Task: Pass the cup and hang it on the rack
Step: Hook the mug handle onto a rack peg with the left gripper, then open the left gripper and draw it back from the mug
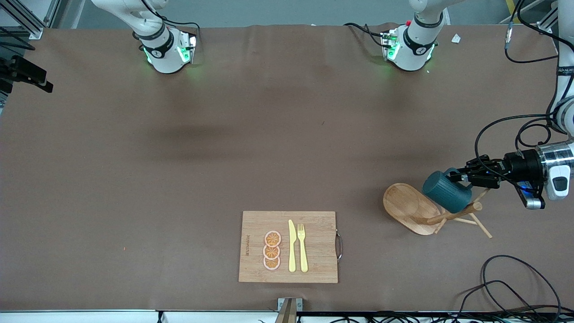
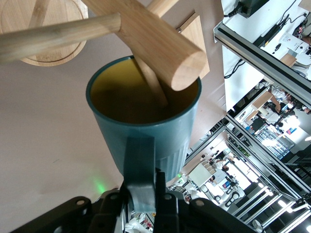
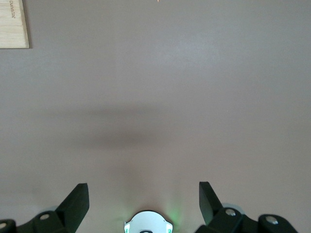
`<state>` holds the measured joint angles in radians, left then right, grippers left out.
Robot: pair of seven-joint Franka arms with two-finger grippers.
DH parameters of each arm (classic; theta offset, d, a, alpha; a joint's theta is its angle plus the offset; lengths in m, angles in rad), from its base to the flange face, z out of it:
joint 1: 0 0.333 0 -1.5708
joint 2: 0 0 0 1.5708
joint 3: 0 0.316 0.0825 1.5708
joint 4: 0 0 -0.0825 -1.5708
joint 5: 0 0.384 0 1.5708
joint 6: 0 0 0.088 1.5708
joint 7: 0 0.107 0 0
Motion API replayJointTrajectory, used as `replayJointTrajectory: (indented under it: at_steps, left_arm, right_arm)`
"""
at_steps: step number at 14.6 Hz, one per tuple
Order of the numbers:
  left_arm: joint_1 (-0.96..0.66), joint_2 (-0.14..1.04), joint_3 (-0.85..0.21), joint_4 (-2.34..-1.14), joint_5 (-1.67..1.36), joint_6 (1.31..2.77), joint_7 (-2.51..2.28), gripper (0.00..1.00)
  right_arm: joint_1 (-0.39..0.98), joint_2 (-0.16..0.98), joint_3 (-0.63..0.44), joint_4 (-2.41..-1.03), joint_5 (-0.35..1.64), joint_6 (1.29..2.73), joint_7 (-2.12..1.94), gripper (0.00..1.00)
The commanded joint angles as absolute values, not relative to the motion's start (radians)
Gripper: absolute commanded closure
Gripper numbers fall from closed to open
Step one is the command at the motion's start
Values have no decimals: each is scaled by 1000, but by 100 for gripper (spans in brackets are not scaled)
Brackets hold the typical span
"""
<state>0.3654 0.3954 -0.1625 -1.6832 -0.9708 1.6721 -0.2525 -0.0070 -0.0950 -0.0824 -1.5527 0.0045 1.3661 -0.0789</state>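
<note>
My left gripper is shut on the handle of the dark teal cup and holds it on its side over the rack. The rack is a light wooden mug tree with an oval base, a post and thin pegs, standing toward the left arm's end of the table. In the left wrist view my left gripper clamps the cup's handle, the cup shows its yellowish interior, and a thin peg reaches into its mouth beside the rack's post. My right gripper is open and empty over bare table.
A bamboo cutting board with orange slices, a yellow knife and a fork lies near the front edge; its corner shows in the right wrist view. Loose black cables lie near the front corner at the left arm's end.
</note>
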Motion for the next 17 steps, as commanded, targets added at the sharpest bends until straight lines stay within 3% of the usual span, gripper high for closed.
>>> replayJointTrajectory:
  at_steps: [1, 3, 5, 17]
  left_arm:
    - [379, 396, -169, -1695, -1011, 1660, -227, 77]
    - [380, 405, -169, -1692, -1019, 1660, -227, 49]
    - [380, 410, -169, -1690, -1017, 1660, -225, 0]
    - [379, 397, -166, -1655, -1000, 1648, -268, 0]
  right_arm:
    - [-8, -123, -80, -1582, 14, 1378, -69, 0]
    - [-6, -123, -80, -1582, 14, 1379, -68, 0]
    - [-6, -123, -80, -1582, 14, 1379, -67, 0]
    - [-6, -123, -80, -1582, 14, 1376, -67, 0]
